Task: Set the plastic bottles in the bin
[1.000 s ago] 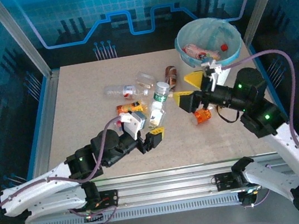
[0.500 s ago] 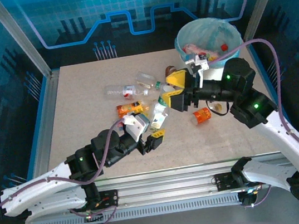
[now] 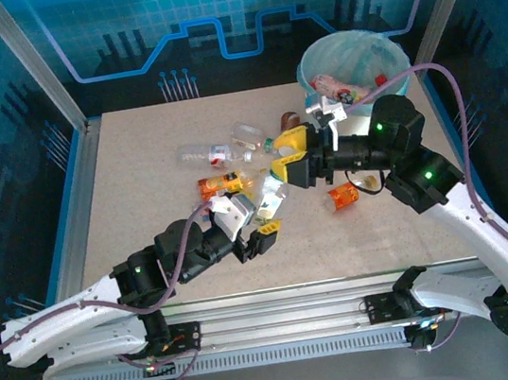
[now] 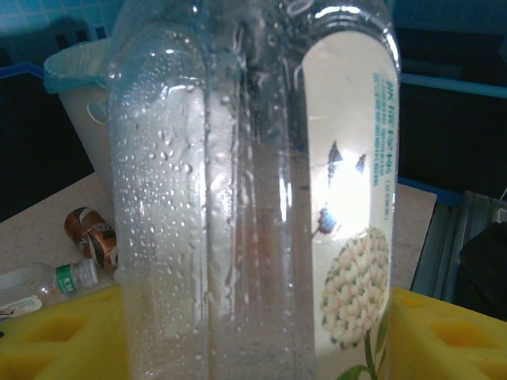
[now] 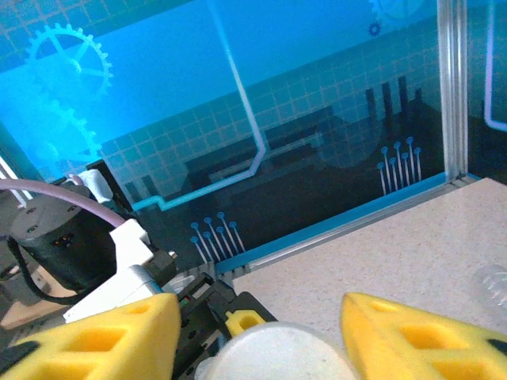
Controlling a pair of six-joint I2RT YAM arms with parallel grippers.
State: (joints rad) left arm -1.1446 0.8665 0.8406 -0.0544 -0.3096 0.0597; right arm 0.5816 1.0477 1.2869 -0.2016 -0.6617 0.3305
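Clear plastic bottles (image 3: 229, 151) lie in a loose cluster at the middle of the table (image 3: 142, 207). An orange bottle (image 3: 343, 196) lies apart to the right, and a few more sit inside the bin (image 3: 346, 35), a white bucket with a blue liner at the far right corner. The left gripper (image 3: 244, 222) is clamped on a flower-label bottle (image 4: 348, 237), held high above the near edge of the cluster and well away from the bin. The right gripper (image 3: 285, 155) hangs over the cluster, its yellow pads (image 5: 396, 332) on either side of a pale round bottle end (image 5: 277, 352). I cannot tell whether they grip it yet. This looks like a handover of the bottle from the left gripper to the right. Next, the right jaws would need to firm up and the left ones let go, and then the right arm would carry the bottle to the bin. A second ago the right gripper was wide open beside the bin. It has since swung left over the cluster and narrowed, while the left has barely moved.
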